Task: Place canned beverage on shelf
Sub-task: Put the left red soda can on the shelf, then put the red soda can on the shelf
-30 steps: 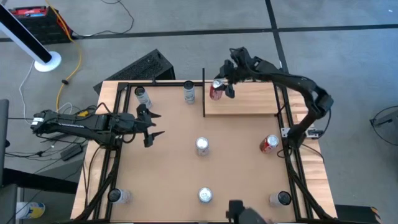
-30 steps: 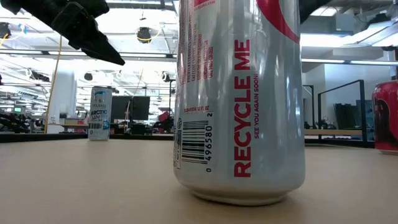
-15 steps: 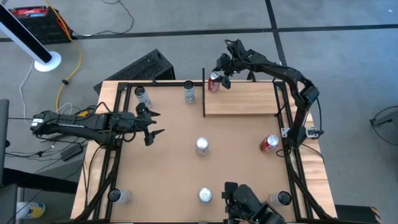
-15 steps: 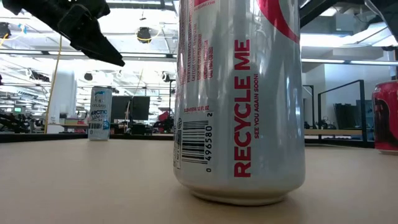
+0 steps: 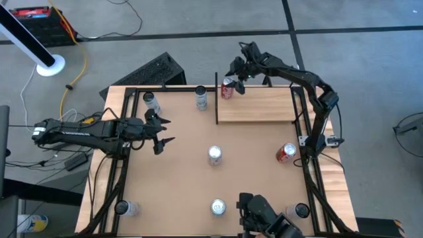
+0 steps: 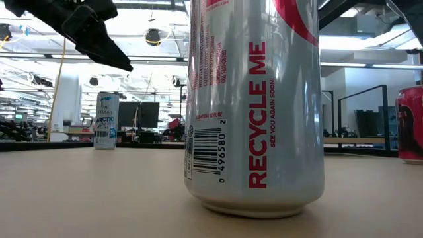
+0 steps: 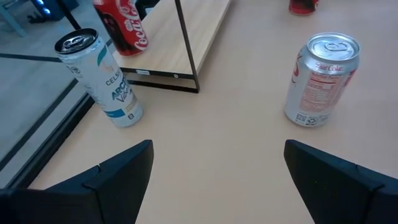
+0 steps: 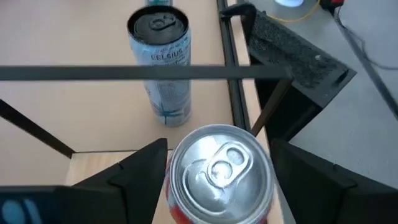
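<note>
The red can [image 5: 227, 88] is set on the far corner of the shelf [image 5: 264, 106], beside its black bar. The right claw [image 5: 238, 74] is spread around it. Next, the claw should be lifted away. The left claw [image 5: 160, 131] is spread too, waiting.

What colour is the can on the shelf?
Red with white lettering; clearest in the left wrist view.

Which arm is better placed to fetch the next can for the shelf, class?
Probably the left. Its open gripper hangs free near the silver can at mid-table, while the right gripper is beside the red can on the shelf.
</note>
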{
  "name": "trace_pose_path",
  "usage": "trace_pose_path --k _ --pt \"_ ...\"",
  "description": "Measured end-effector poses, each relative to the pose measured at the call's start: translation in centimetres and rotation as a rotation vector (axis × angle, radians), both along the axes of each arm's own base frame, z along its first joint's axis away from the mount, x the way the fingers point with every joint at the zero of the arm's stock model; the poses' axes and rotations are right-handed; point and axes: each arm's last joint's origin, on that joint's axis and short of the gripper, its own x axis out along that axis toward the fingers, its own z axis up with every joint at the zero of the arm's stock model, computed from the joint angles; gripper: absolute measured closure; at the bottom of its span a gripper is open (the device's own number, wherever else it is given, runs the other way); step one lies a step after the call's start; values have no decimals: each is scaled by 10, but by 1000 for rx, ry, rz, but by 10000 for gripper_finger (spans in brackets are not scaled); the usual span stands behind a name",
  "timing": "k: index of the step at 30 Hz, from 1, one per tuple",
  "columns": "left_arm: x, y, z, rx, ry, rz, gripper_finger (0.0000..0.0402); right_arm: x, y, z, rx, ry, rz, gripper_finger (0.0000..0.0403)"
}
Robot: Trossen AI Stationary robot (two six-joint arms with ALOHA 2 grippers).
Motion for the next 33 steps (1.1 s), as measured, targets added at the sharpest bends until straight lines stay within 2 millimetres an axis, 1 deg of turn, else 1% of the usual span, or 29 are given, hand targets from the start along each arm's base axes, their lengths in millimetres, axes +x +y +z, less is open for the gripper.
trace_pose_path --k 7,10,11,13,16,19,21,23,26,28,31,33 --pt "0 0 0 -1 0 0 55 0 0 0 -9 11 -8 89" --pt "0 0 0 -2 0 0 55 -2 1 5 -20 22 -21 88" --pt "0 0 0 -2 0 0 55 -3 2 12 -22 18 -26 88" --pt "0 0 0 -3 0 -2 55 -8 8 31 -28 10 -27 87" --pt "0 0 0 -6 -1 -8 55 -17 24 64 -3 0 -39 86" --pt "0 0 0 -1 -1 -10 55 -26 51 87 79 16 -51 86" --pt "1 0 1 14 -9 -18 55 -32 74 99 140 38 -46 86" --pt "2 -1 4 23 -31 -37 55 -39 102 108 214 93 -26 87" --pt "3 -2 6 39 -52 -88 55 -48 145 115 315 225 -18 91" --pt "4 -2 8 53 -66 -110 55 -52 173 119 369 310 -60 94" --pt "5 -3 10 65 -79 -136 55 -60 214 122 378 405 -159 99" --pt "5 -3 10 65 -80 -138 55 -67 240 120 363 444 -227 100"
